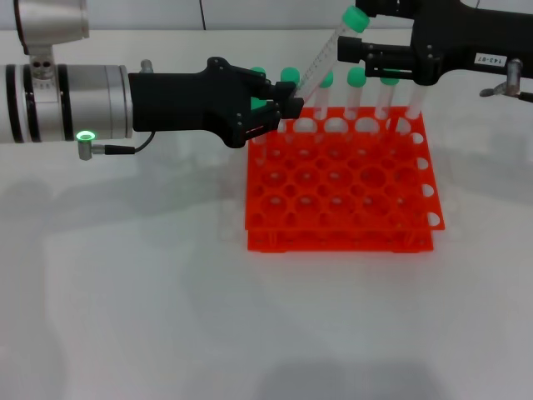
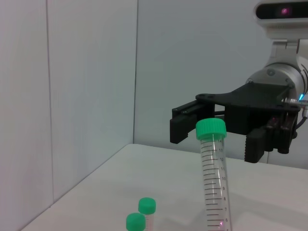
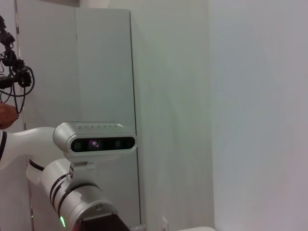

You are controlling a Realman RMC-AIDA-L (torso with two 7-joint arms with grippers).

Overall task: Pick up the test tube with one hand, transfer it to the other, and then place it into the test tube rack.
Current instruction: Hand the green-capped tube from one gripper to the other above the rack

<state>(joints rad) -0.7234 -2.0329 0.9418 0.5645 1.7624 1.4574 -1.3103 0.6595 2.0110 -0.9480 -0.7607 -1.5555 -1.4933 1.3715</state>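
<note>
Tube held tilted over the rack's far edge.
The orange rack (image 1: 340, 185) on the white counter (image 1: 166, 317) holds a far row of green-capped tubes (image 1: 356, 92). The left hand (image 1: 279, 112) is clamped on the lower part of the clear, graduated tube (image 1: 329, 54); the right hand (image 1: 379, 57), fingers parted, flanks its upper part. The head and left wrist views show the graduations.
</note>
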